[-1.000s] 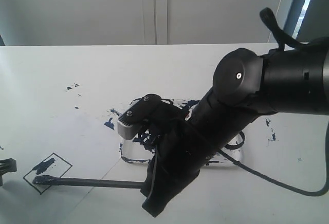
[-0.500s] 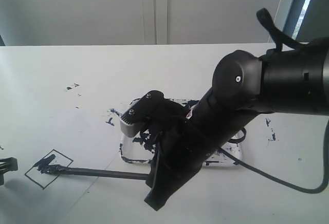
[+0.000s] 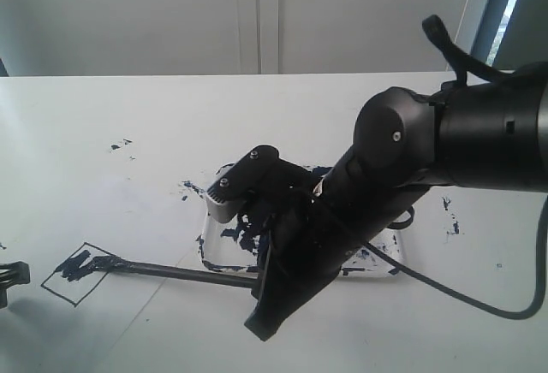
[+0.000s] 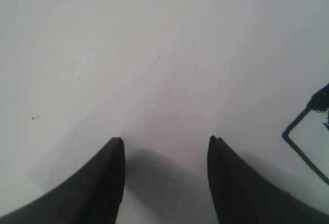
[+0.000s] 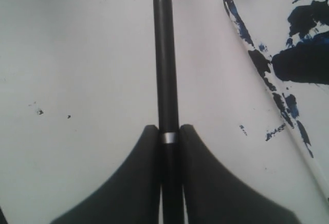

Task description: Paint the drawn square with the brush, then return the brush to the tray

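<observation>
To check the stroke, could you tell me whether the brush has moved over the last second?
Yes. The brush has slid its tip up and right in the exterior view, nearer the tray.

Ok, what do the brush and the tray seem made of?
The brush: smooth black shaft, likely painted wood or plastic, with a thin silver band that looks metal. The tray: clear, probably plastic; the white surface shows through between paint smears.

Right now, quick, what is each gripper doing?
Left gripper: open, holding nothing.
Right gripper: closed on the brush.
</observation>
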`<state>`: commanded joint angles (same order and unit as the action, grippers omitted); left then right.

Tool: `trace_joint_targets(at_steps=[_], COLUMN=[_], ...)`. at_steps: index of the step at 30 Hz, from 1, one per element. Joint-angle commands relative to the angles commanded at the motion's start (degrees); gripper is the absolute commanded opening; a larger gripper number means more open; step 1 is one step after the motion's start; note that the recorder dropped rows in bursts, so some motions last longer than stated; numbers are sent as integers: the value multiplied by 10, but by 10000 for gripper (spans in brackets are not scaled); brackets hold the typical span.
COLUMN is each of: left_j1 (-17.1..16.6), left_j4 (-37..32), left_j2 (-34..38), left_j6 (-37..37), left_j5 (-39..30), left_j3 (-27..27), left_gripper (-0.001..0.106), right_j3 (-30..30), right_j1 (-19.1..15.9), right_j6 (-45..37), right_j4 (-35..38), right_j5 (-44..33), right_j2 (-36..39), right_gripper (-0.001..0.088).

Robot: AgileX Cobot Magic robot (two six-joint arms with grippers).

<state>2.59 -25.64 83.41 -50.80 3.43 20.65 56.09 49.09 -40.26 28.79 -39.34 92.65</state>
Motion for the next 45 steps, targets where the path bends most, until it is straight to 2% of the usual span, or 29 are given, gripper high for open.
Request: trace_joint_targets(at_steps=[14, 21, 27, 39, 45], left_j1=[0, 0, 0, 0, 0], left_j4=[0, 0, 0, 0, 0], left_j2=[0, 0, 0, 0, 0], left_j6=[0, 0, 0, 0, 0], left_j5=[0, 3, 12, 15, 19], left_j3=[0, 0, 0, 0, 0], left_gripper=[543, 542, 542, 542, 542], right_j3=[20, 21, 21, 28, 28], right_j1=[13, 13, 13, 13, 26], right_j6=[-11, -14, -45, -47, -47], right_j4=[11, 16, 57, 63, 65], right_j5=[-33, -34, -25, -22, -12], right_j2=[0, 0, 0, 13, 19], right_gripper=[0, 0, 0, 0, 0])
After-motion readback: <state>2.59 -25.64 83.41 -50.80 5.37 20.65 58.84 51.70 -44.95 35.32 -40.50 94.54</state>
